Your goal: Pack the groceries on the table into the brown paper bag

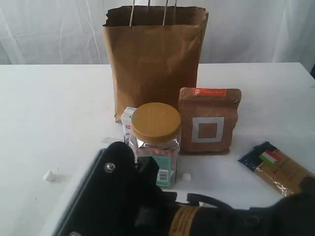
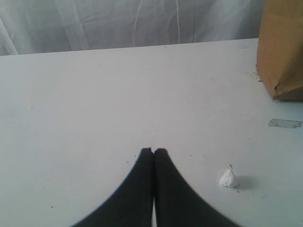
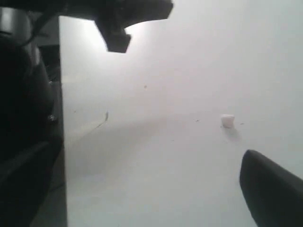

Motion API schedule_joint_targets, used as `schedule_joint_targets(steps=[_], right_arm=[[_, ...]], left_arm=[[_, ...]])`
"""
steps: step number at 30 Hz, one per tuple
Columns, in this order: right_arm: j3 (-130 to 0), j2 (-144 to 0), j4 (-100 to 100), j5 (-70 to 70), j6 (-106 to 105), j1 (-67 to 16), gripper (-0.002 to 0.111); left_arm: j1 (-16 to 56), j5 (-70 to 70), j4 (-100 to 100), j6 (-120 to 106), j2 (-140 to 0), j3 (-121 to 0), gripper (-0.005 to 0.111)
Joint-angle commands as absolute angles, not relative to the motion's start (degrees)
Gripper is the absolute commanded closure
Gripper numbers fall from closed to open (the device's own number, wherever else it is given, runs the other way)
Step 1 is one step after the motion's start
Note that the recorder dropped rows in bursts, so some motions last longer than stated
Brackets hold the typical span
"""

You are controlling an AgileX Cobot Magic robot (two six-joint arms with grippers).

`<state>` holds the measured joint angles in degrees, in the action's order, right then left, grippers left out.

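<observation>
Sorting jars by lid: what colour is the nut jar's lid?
Golden-yellow lid; exterior view shows it best.

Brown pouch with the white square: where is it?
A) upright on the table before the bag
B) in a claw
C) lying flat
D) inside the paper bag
A: the pouch stands upright on the table, in front of the paper bag, nothing gripping it.

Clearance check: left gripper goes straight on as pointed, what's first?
Looks free: only bare table ahead of the shut left gripper; brown paper bag sits off to one side. Depth unclear.
</observation>
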<state>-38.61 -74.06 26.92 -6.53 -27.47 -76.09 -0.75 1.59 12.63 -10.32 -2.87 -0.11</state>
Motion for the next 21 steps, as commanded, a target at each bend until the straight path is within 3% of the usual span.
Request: schedule_joint_targets(steps=[1,6,17,21], right_arm=[[-31.42,-77.84,31.58,-28.19,-13.95,-78.55,0.003],[-25.5,-83.01,36.72,-42.45,0.87,-80.77,0.003],[-26.94,-88.62,68.31,-44.85,-18.41,-84.55,0.003],[-28.27,-89.66,79.31,-53.17,-25.64,-84.55,0.003]], left_arm=[[-0.38,1.35,12.97,-10.51,-2.42,0.0,0.107],[-0.38,1.35,12.97,-10.51,-2.42,0.0,0.107],[-0.38,1.35,12.97,-10.51,-2.42,0.0,0.107],[-0.38,1.35,12.97,-10.51,-2.42,0.0,0.107]])
